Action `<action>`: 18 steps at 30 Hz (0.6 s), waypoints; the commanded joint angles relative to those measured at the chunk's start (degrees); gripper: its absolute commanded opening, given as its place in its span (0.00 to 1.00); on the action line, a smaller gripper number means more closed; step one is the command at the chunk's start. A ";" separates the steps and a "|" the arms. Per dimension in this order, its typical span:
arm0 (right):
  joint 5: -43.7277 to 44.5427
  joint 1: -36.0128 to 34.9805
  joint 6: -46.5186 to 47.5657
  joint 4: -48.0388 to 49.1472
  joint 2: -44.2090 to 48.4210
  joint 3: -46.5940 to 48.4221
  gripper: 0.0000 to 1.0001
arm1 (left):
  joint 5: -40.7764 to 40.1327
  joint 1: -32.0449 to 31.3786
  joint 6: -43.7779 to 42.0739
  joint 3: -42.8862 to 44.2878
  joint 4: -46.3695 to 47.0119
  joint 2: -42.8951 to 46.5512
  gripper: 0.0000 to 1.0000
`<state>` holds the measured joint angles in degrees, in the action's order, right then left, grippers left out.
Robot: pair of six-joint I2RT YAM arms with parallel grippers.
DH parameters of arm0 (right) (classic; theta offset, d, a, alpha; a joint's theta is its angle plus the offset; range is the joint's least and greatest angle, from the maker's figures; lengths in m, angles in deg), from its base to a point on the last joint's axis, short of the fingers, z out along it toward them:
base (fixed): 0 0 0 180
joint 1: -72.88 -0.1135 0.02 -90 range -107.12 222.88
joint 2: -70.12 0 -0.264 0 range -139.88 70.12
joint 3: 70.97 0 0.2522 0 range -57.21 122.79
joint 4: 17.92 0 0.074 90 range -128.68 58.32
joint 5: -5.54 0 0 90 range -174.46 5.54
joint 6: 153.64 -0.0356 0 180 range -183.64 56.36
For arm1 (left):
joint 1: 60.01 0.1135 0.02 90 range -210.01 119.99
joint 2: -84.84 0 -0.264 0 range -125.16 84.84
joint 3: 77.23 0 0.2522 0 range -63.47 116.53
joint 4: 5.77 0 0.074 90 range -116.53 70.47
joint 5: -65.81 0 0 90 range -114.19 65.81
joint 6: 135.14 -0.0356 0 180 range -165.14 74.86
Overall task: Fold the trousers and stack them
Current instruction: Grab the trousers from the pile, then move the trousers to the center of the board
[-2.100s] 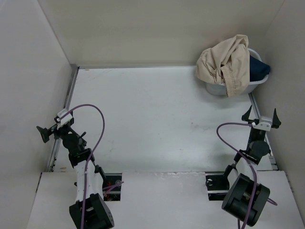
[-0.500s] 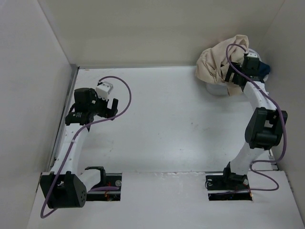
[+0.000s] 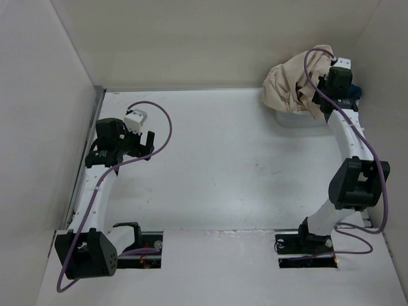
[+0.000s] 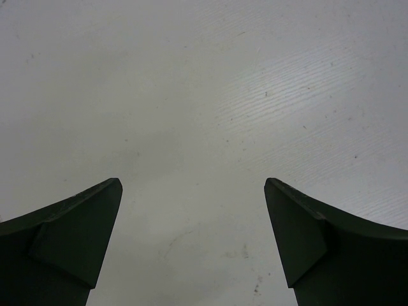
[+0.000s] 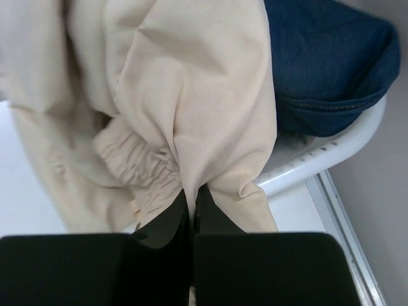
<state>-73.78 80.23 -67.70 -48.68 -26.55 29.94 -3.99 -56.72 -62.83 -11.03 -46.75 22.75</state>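
The beige trousers [image 3: 290,81] lie bunched over a white basket [image 3: 299,119] in the far right corner. My right gripper [image 3: 320,102] is shut on a fold of the trousers [image 5: 191,95] at the basket's edge; the cloth is pinched between its dark fingers [image 5: 171,217], beside the gathered waistband [image 5: 137,166]. My left gripper [image 3: 143,141] hangs open over the bare white table [image 4: 204,95] at the left, far from the trousers, with nothing between its fingers [image 4: 70,223].
A dark blue denim garment [image 5: 325,57] lies in the basket under the trousers. The basket's white rim [image 5: 331,153] stands next to the right wall and a metal rail [image 5: 344,217]. White walls close in the table at back, left and right.
My right gripper has closed on a fold of the trousers and lifted slightly. Both arms had swung out from their rest poses earlier. The left arm has barely moved in the last half second.
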 commanded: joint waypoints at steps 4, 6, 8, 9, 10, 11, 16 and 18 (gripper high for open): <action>-1.54 -13.33 1.85 1.44 11.40 12.56 0.00 | 0.97 0.97 0.99 0.64 2.79 2.23 1.00; -2.06 -21.08 2.56 1.52 10.36 19.26 0.00 | 1.41 2.29 2.83 0.90 3.93 3.11 1.00; -2.76 -31.78 5.45 2.75 5.64 30.56 0.00 | 1.50 4.30 5.37 0.90 5.85 4.60 1.00; -3.46 -37.40 7.55 4.32 2.04 37.84 0.00 | 1.50 5.10 6.00 0.90 6.39 5.13 1.00; -4.17 -40.85 9.31 6.25 -0.26 42.79 0.00 | 1.50 6.93 7.40 0.90 7.44 5.91 1.00; -5.04 -44.71 11.07 9.06 -2.98 48.14 0.00 | 1.50 7.30 7.58 0.90 7.53 6.10 1.00; -12.26 -61.25 13.55 42.49 -13.20 66.23 0.00 | 4.65 16.95 14.87 2.13 12.36 8.38 1.00; -10.95 -63.11 13.55 48.42 -12.68 64.03 0.00 | 6.15 18.63 15.93 2.92 13.24 8.56 1.00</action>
<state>-82.42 19.80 -56.14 -24.48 -40.51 92.50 -1.71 -40.89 -52.02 -10.92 -38.97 29.92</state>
